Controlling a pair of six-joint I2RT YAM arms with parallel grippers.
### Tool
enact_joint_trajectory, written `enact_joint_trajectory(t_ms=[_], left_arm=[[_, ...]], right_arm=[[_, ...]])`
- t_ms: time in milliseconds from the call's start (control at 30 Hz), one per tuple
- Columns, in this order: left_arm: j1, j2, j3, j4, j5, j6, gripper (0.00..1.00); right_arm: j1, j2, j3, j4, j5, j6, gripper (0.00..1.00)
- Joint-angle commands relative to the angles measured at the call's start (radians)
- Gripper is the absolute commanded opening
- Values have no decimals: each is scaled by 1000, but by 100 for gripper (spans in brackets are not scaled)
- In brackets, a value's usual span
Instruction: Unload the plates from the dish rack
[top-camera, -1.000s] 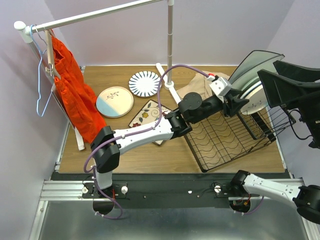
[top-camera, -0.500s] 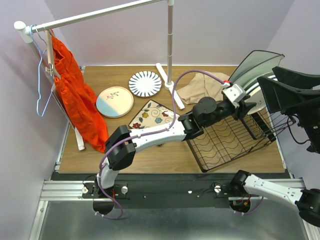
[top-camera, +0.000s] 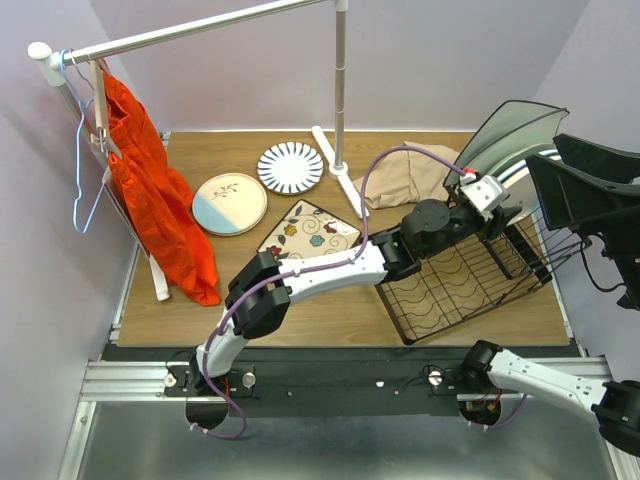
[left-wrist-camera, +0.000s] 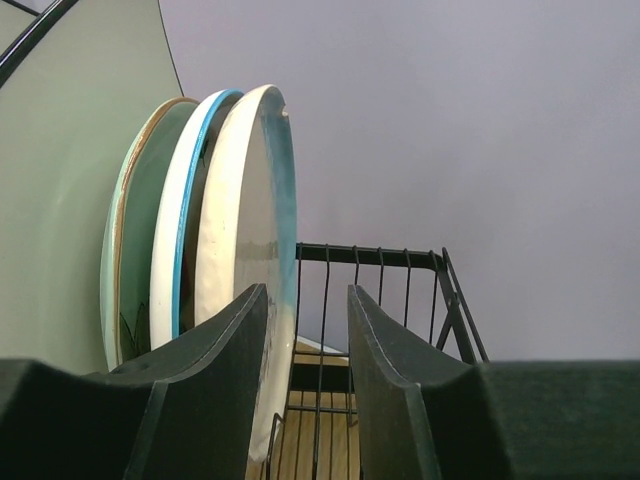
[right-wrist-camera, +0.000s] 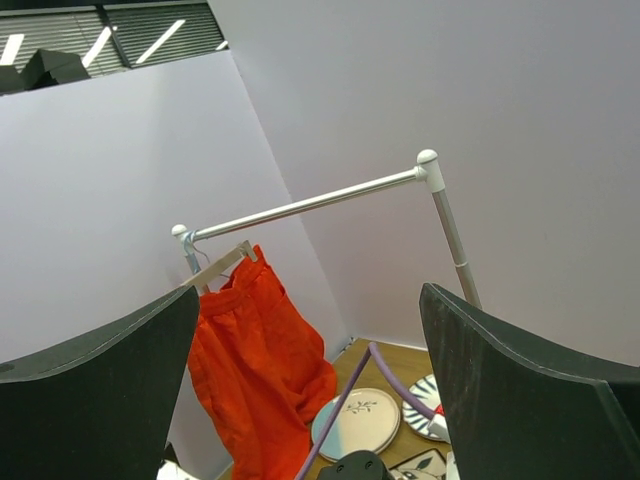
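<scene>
Orange garment (right-wrist-camera: 262, 370) — white rail (right-wrist-camera: 310, 203) — plates (right-wrist-camera: 358, 425)

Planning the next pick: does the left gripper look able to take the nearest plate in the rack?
Probably yes. The left gripper is open; the rim of the nearest plate runs into the gap between its fingers. Nothing blocks it; the dish rack wires stand behind.

Top view looks down; left wrist hugs the plates (left-wrist-camera: 245, 230); right wrist, seemingly raised, shares the rail (right-wrist-camera: 310, 205).

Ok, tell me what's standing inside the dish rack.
At least three stand upright: a white plate nearest, a blue-rimmed plate, then a pale green plate. The left gripper covers their lower edges.
</scene>
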Motion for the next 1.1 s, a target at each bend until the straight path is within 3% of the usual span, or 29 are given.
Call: enact_joint_trajectory(t_ms=[0,333,467,533,800,1067], left_arm=[[3,34,38,1,-82,44,47],[3,73,57,-3,-102,81,47],[3,81,52,-4,-88,81,38],[3,81,51,-3,-74,78,27],[2,61,32,-2,-77,69,1],[0,-17,-37,0,-28,27,0]], right_arm=[[1,-16,-9,24,11,3,100],[1,-23,-12,32,30,-7,100],[2,-24,-8,35,42,-14,100],[1,-27,-11,36,46,-14,100],[1,-35,-12,38,45,-17,100],[1,-35,-14,41,49,-24,100]])
